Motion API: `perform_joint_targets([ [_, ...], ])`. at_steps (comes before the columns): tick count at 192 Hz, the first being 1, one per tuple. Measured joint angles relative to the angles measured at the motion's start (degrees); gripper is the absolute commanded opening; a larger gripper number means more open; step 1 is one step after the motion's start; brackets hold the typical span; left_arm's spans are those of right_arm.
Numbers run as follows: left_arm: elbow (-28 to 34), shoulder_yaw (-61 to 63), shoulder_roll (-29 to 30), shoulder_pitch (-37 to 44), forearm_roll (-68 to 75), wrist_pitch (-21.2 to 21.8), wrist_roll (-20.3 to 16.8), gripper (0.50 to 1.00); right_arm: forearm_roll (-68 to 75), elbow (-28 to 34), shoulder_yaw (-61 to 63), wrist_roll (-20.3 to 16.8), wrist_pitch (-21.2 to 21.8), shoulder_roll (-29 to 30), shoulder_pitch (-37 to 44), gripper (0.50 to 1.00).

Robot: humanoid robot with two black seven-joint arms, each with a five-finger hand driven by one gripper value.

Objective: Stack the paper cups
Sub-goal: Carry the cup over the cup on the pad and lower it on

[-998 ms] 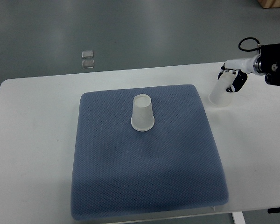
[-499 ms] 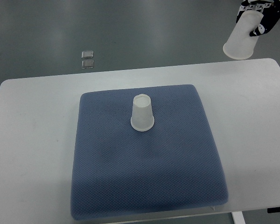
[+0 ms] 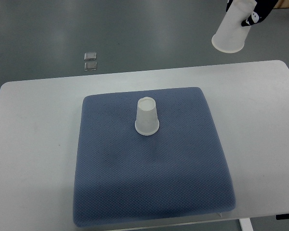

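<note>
Landmark: blue pad [image 3: 154,192] on white table [image 3: 33,159].
Cup 1: inverted cup [image 3: 147,117], upright on pad's upper middle.
Cup 2: held cup [image 3: 232,28], tilted, airborne beyond pad's far-right corner.
R hand: you see right hand [image 3: 255,9] at top edge, fingers wrapped on held cup.

Even, soft light; sharp focus

We were looking at what seemed a lab or test room rather than a home. A plain white table [image 3: 33,144] with rounded corners stood on a smooth grey-green floor [image 3: 135,33] (the sort poured in industrial halls), and a blue padded mat [image 3: 149,192] lay squarely on it as a work surface. Two small clear squares [image 3: 90,60] sat on the floor beyond the table.
</note>
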Motion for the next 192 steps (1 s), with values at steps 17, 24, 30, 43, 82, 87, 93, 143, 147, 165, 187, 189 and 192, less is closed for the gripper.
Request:
perform_joint_targets([
  [17,0.0,-0.2,0.0,0.0,0.0,0.0,0.0,1.0,3.6,0.0,0.9,0.0,-0.8,2.6,-0.2,0.635],
  [24,0.1,-0.3,0.0,0.0,0.0,0.0,0.0,1.0,4.6,0.0,1.1,0.0,-1.4,4.0,-0.4,0.635],
  [30,0.1,-0.3,0.0,0.0,0.0,0.0,0.0,1.0,5.2,0.0,1.2,0.0,-1.9,5.1,-0.7,0.635],
  [43,0.1,-0.4,0.0,0.0,0.0,0.0,0.0,1.0,6.7,0.0,1.3,0.0,-2.9,7.7,-1.3,0.637],
  [82,0.2,-0.5,0.0,0.0,0.0,0.0,0.0,1.0,10.6,-0.6,2.2,0.2,-4.2,15.0,-2.7,0.639],
  [87,0.2,-0.5,0.0,0.0,0.0,0.0,0.0,1.0,10.8,-0.6,2.7,0.3,-4.3,15.8,-2.9,0.639],
  [93,0.2,-0.5,0.0,0.0,0.0,0.0,0.0,1.0,11.1,-0.7,3.1,0.3,-4.4,16.7,-3.1,0.637],
  [143,0.2,-0.5,0.0,0.0,0.0,0.0,0.0,1.0,14.1,-2.6,4.2,0.3,-5.0,23.3,-4.6,0.641],
  [147,0.2,-0.5,0.0,0.0,0.0,0.0,0.0,1.0,14.1,-2.6,4.2,0.3,-5.2,23.6,-4.8,0.641],
  [165,0.2,-0.6,0.0,0.0,0.0,0.0,0.0,1.0,14.2,-2.8,4.3,0.3,-5.9,24.9,-5.5,0.641],
  [187,0.2,-0.6,0.0,0.1,0.0,0.0,0.0,1.0,14.2,-2.8,4.3,0.3,-6.4,25.7,-6.7,0.641],
  [189,0.2,-0.6,0.0,0.1,0.0,0.0,0.0,1.0,14.2,-2.8,4.3,0.3,-6.4,25.8,-6.9,0.641],
  [192,0.2,-0.6,0.0,0.1,0.0,0.0,0.0,1.0,14.2,-2.8,4.3,0.3,-6.5,25.8,-7.0,0.641],
])
